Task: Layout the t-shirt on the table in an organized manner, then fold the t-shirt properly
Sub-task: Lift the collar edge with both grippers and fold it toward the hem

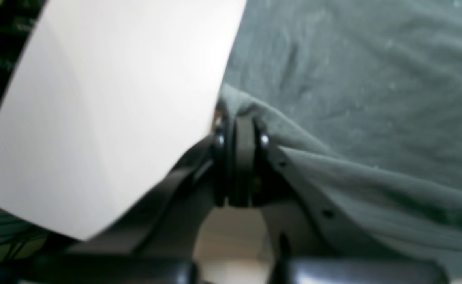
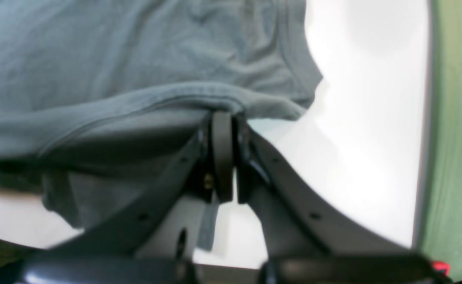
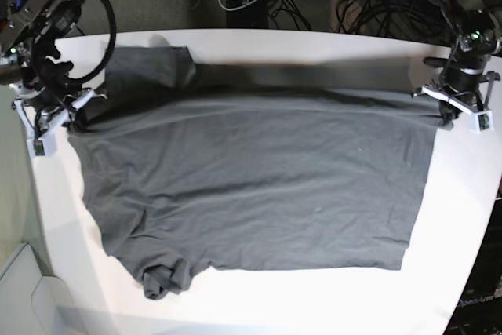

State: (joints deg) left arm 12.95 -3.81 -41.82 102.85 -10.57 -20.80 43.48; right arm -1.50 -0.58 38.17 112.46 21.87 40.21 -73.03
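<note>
Grippers L (image 1: pixel 241 118), R (image 2: pixel 223 116) pinch t-shirt (image 3: pixel 251 186) edge.

t-shirt (image 3: pixel 259 178) — thin matt grey cloth, soft, lightly creased; table (image 3: pixel 314 304) — smooth white top, slight sheen; gripper fingers (image 2: pixel 222 154) black plastic, semi-gloss.

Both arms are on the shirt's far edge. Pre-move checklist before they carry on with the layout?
1. Left gripper shut on the t-shirt: ok, cloth bunched at its tips in the left wrist view.
2. Right gripper shut on the t-shirt: ok, hem pinched at its tips.
3. Far edge between the two grips taut: not ok, bowed in the base view.
4. Body flat on the table: mostly ok, only light wrinkles.
5. Sleeves spread: not ok, near sleeve is bunched and far sleeve lies folded.
6. Shirt fully on the table: cannot tell at the grip corners, which sit near the table's side edges.
</note>
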